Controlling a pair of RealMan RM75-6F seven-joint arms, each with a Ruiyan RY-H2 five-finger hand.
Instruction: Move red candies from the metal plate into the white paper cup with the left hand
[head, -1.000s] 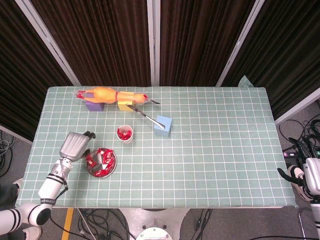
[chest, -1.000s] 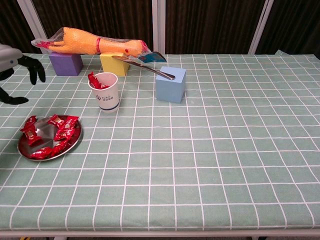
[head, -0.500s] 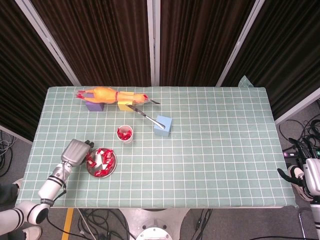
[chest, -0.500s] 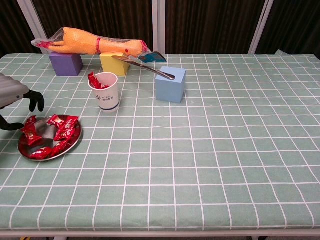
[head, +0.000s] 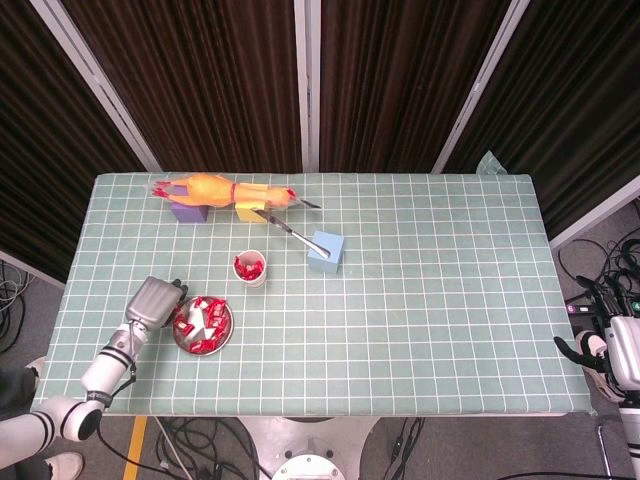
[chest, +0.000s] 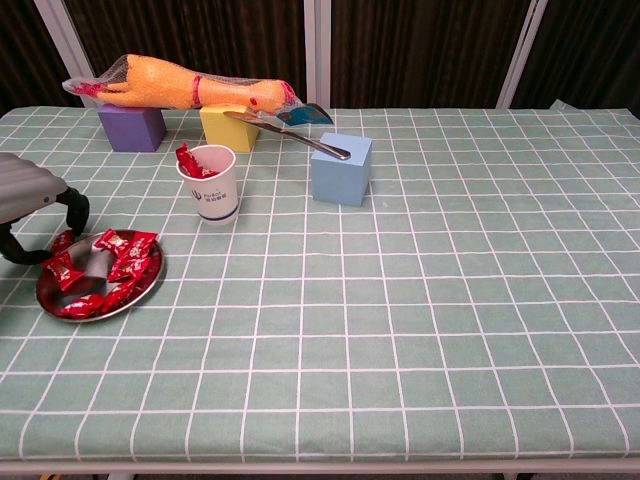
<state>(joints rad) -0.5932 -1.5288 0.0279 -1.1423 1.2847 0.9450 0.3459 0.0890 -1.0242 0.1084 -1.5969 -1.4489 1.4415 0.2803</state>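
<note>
Left hand (chest: 30, 205) fingers apart, empty, over plate (chest: 140, 293); red candies (chest: 125, 255) light, crinkly, slippery: pinch wrapper's middle.

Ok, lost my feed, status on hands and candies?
Left hand over metal plate rim, fingers at red candies. Right hand idle off-table. White paper cup unobstructed.

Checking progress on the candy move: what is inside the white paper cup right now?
The white paper cup holds red candies that poke above its rim. Its wall hides how many lie deeper inside.
</note>
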